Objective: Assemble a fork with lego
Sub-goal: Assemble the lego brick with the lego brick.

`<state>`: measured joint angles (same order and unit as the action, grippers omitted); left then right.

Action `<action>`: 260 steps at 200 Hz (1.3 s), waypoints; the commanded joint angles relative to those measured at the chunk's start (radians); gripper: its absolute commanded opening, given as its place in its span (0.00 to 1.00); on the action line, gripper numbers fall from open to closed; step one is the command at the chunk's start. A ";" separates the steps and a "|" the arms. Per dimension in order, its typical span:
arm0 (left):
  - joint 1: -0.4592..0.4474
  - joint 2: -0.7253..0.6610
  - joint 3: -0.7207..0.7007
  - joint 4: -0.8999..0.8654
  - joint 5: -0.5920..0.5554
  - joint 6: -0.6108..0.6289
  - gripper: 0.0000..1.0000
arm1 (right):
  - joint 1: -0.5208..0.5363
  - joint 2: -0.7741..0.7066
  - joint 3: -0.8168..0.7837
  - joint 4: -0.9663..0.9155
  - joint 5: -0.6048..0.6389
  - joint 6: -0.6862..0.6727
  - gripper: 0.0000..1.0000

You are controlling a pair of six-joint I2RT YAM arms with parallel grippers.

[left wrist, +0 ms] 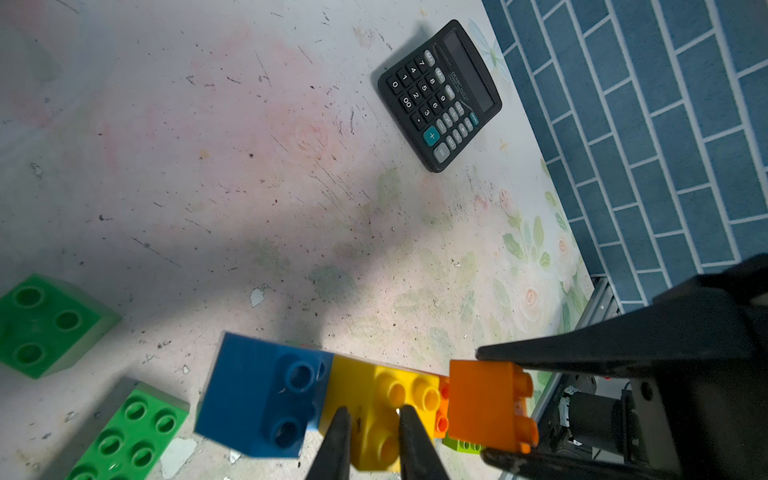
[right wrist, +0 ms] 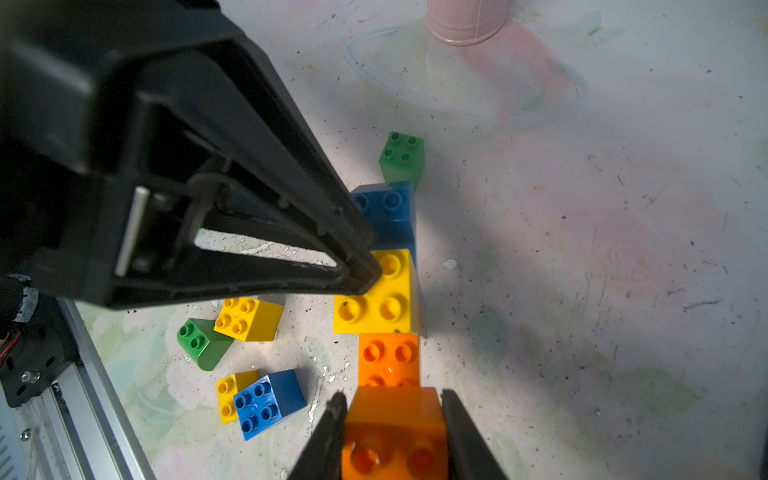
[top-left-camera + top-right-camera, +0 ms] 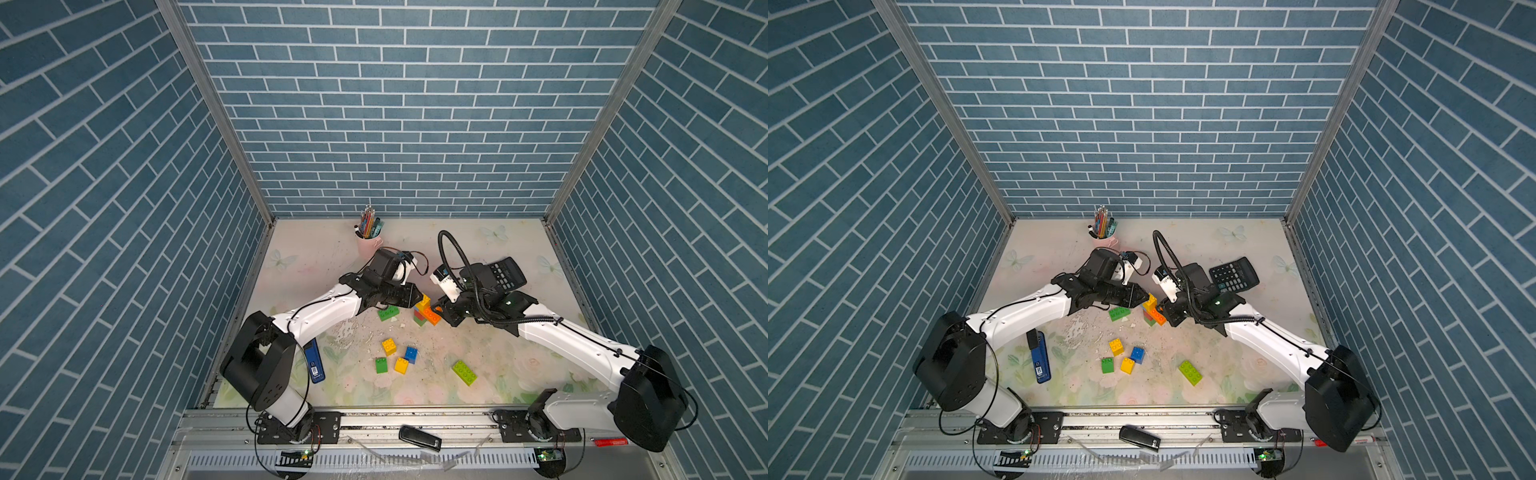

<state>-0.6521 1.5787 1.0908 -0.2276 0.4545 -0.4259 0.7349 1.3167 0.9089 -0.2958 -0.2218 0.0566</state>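
A stud of a yellow brick (image 1: 374,386) is being pinched between the closed fingers of the left gripper (image 1: 376,436). An orange brick (image 2: 395,419) is being clamped on two sides by the closed fingers of the right gripper (image 2: 394,395). Both bricks are being held as parts of one joined lego cluster (image 3: 424,311), with a blue brick (image 1: 249,395) touching the yellow one.

The cluster is being shown near a black calculator (image 1: 440,95), on its left and closer to the robot bases. Keys 0, 00, 1 to 9, M+, M-, MRC, CE and a teal + are being displayed on the calculator. Its small print is too small to read.

Farther from the calculator, loose bricks are being shown:
- a green oblong (image 3: 388,312)
- a lime oblong (image 3: 464,372)
- four small squares (image 3: 389,345)

Farthest from the calculator, a blue device (image 3: 1040,361) is being shown with an unreadable white label.
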 commanded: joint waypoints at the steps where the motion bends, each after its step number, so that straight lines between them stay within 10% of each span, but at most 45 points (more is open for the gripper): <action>1: 0.008 0.017 -0.008 -0.013 0.008 0.008 0.22 | 0.003 0.021 -0.003 0.011 0.003 0.021 0.00; 260: 0.006 0.007 -0.011 -0.013 -0.003 -0.011 0.22 | 0.018 0.079 -0.006 -0.022 0.004 -0.017 0.00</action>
<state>-0.6521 1.5791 1.0904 -0.2268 0.4576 -0.4366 0.7483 1.3716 0.9073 -0.2932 -0.2218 0.0555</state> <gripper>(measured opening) 0.225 0.347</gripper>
